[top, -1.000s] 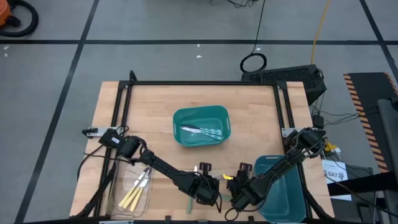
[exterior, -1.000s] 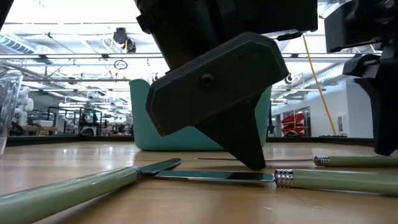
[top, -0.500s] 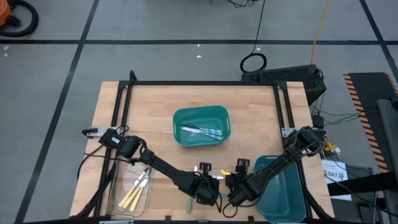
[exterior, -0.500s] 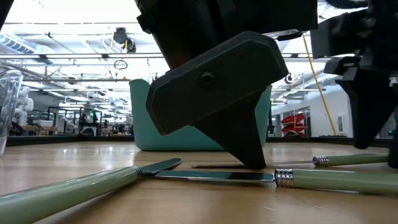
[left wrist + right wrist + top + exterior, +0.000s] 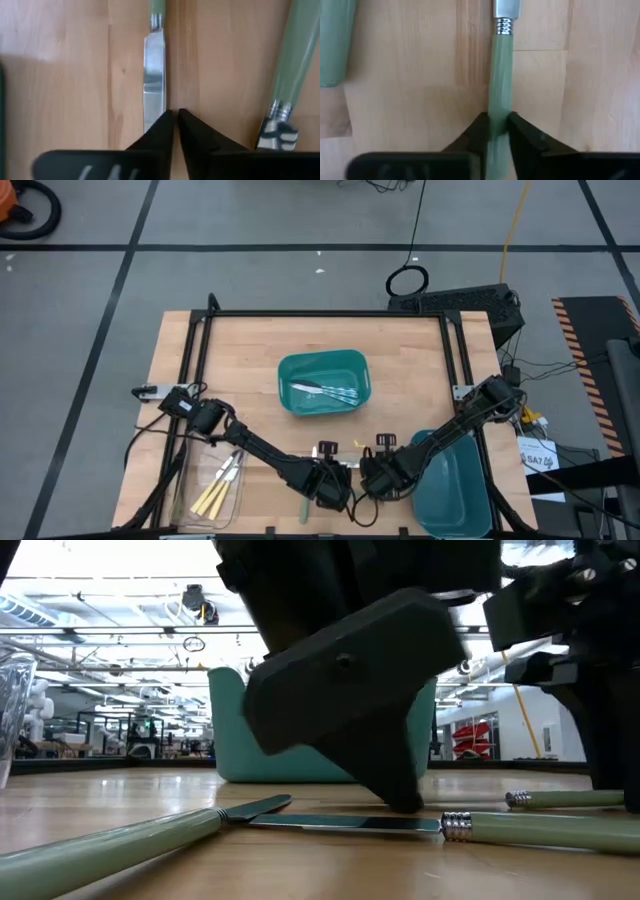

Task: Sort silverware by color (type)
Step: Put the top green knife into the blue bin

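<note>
Teal bin (image 5: 322, 383) behind — green-handled knife (image 5: 420, 826) foremost.

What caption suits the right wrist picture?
Right gripper closed on a green-handled knife lying on the wooden table.

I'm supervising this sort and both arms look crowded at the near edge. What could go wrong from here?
1. The right end effector pinches a green handle near its end, so the piece may tip or slip when lifted.
2. The left end effector, fingers nearly together, rests beside the knife blade and could drag it.
3. Both end effectors sit close together in the high view, so they might collide.
</note>
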Tool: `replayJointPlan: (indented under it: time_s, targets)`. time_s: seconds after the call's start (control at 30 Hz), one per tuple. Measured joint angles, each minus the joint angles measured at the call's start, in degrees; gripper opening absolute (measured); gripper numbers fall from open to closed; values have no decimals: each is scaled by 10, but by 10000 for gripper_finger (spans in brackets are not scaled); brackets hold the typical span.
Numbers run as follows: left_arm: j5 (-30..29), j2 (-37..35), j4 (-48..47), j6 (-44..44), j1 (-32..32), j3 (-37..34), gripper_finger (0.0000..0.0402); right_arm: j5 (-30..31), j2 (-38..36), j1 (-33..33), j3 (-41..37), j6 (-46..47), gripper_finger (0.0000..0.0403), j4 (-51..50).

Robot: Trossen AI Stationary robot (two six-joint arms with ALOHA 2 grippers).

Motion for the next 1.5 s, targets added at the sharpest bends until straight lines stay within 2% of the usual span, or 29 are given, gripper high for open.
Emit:
replayJointPlan:
  time_s: [0.1,0.2,0.37,0.83,1.03,1.17,1.33,1.4,1.5]
  targets:
    - [-16,-9,-33,-1,-12,-1,72,8,0,0,0,6,14,1]
    - [-22,-21,-67,-6,-25,3,94,6,1,3,0,7,11,10]
    - [-48,-30,-56,2,-31,7,114,-1,1,4,0,-5,12,26]
    - [-54,-21,-17,29,-14,7,120,-5,1,4,-1,-11,12,30]
    - [-47,-22,14,42,0,-15,120,-5,1,4,-1,-9,12,31]
    - [-22,-24,43,51,7,-38,102,-5,1,5,-1,-9,13,32]
    - [-11,-27,69,58,12,-56,34,-5,1,5,-1,-2,19,32]
    - [-12,-27,71,57,12,-56,12,6,3,5,8,11,33,15]
    - [-13,-26,77,63,12,-57,10,42,4,14,29,22,70,-14]
